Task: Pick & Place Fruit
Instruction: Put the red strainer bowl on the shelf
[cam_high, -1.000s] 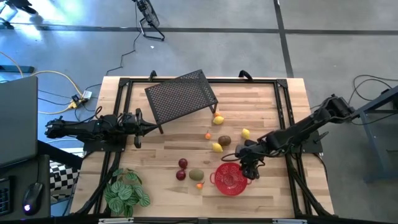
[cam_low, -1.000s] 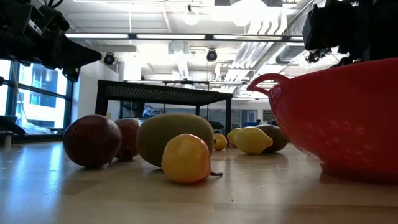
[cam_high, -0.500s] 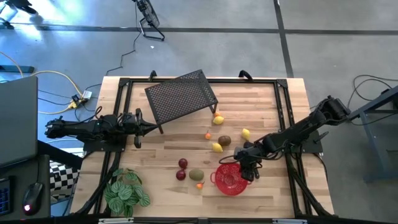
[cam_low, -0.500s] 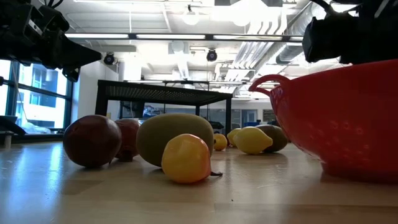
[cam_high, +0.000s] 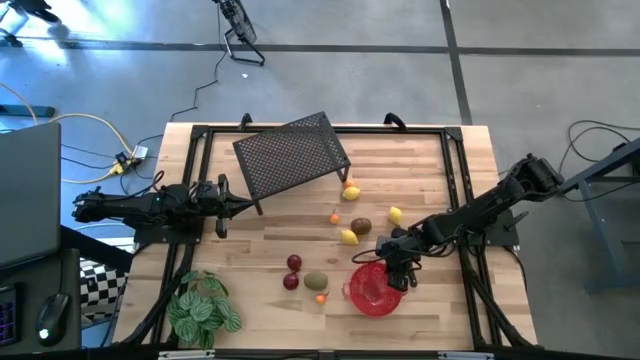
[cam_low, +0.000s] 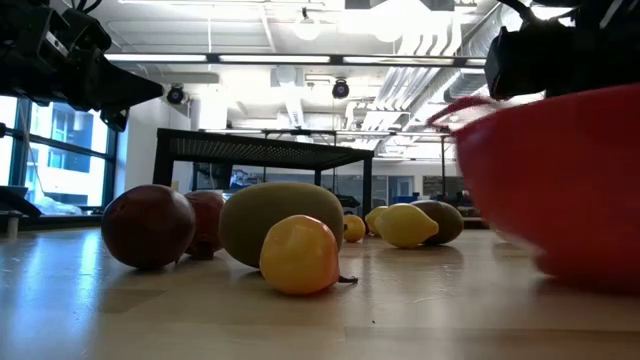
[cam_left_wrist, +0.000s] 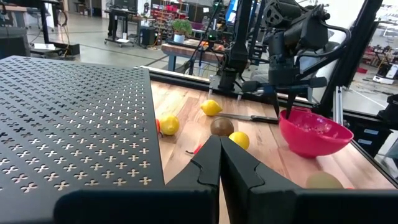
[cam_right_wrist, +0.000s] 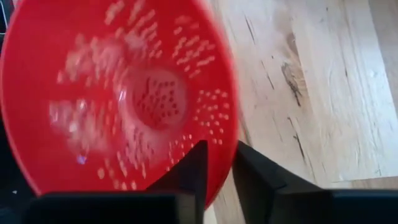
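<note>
Wooden planks make up the counter (cam_high: 420, 180), and the fruit lies loose across its middle and lower centre in the high view: a yellow lemon (cam_high: 351, 193) just below the black perforated rack (cam_high: 291, 154), a second lemon (cam_high: 396, 214) to its right, a third (cam_high: 348, 237) beside a brown oval (cam_high: 361, 226), a tiny orange piece (cam_high: 334, 217), two dark red balls (cam_high: 292, 272), an olive-green oval (cam_high: 316, 282) and another small orange piece (cam_high: 320, 297). None of it sits in the red mesh bowl (cam_high: 372, 288), which lies at lower centre. The right claw (cam_high: 400, 278) is clenched on that bowl's rim, one finger inside and one outside, as the right wrist view shows. The left claw (cam_high: 222, 207) hangs at the left side of the counter, beside the rack, its fingers pressed together. A green leafy plant (cam_high: 203, 308) stands at the lower left corner.
</note>
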